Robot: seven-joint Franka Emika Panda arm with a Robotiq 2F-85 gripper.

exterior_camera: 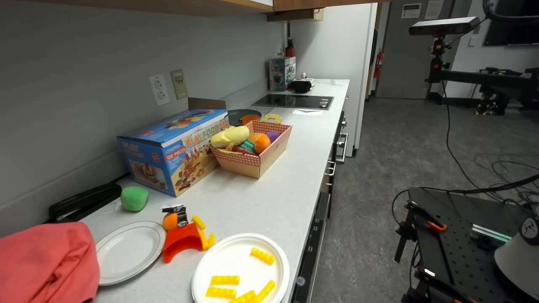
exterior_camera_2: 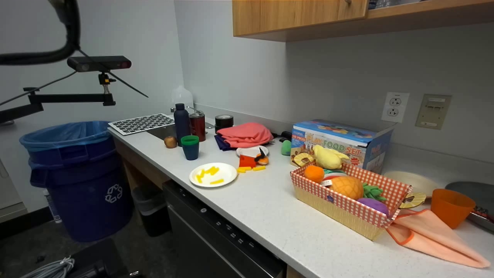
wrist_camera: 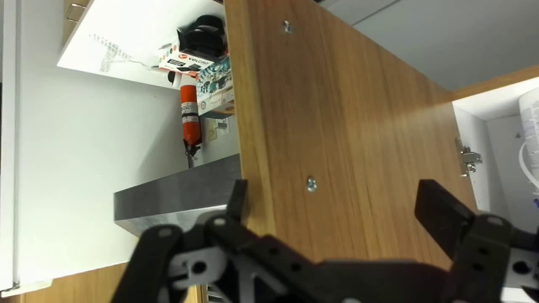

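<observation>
One cabinet door before the wide-spread hand

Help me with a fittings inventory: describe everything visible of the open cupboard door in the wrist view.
The cupboard door is a flat, brown, wood-grained panel with a yellower edge, swung open and slanting across the view. Two screws show in its face; a metal hinge joins its far side to the cupboard. The hand overlaps it in this view, fingers apart; contact cannot be judged.

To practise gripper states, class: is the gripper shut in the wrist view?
No, the gripper is open: its fingers stand wide apart, the wooden cabinet door showing between them.
</observation>
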